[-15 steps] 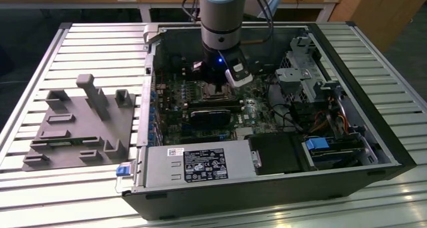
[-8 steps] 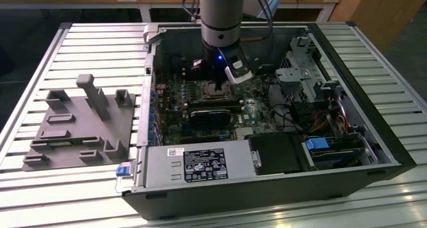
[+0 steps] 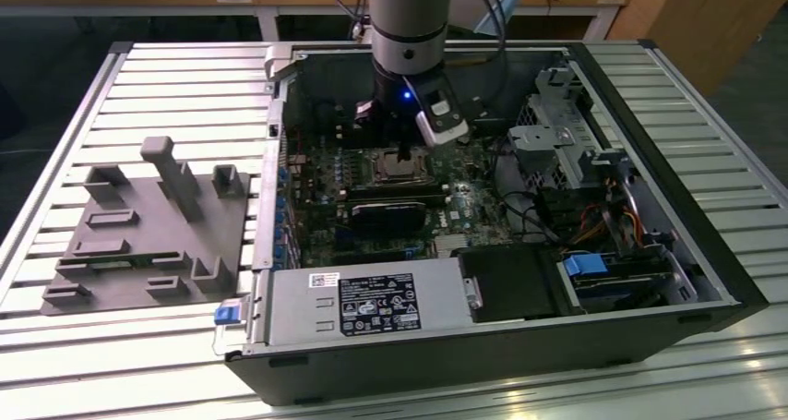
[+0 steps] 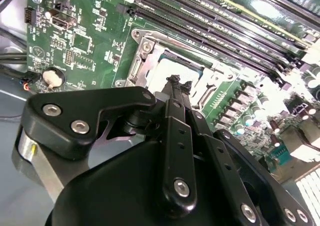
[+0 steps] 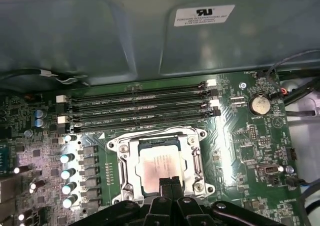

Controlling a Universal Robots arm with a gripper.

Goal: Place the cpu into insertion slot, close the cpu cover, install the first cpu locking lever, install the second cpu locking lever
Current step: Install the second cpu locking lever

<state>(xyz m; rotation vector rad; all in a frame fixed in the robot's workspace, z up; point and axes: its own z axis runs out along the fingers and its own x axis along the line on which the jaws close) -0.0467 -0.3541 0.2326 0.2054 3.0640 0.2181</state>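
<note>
The cpu [image 5: 156, 162] lies flat in the insertion slot [image 3: 397, 168], its pale metal top showing through the cut-out of the cpu cover [image 5: 126, 162]. The silver cover frame lies down around the chip. My gripper [image 5: 170, 182] hangs directly over the chip's near edge, its two dark fingers pressed together with nothing between them. In the second wrist view the shut gripper [image 4: 174, 80] points down at the cpu [image 4: 167, 65] inside the cover [image 4: 141, 68]. I cannot tell how the locking levers stand.
Long black memory slots [image 5: 140, 108] run beside the socket, with a coin battery [image 5: 260, 104] and a row of capacitors [image 5: 67, 176] nearby. The case wall [image 5: 125, 35] rises behind. Outside the case sits a grey fixture [image 3: 148, 226]; a power supply [image 3: 357, 305] fills the front.
</note>
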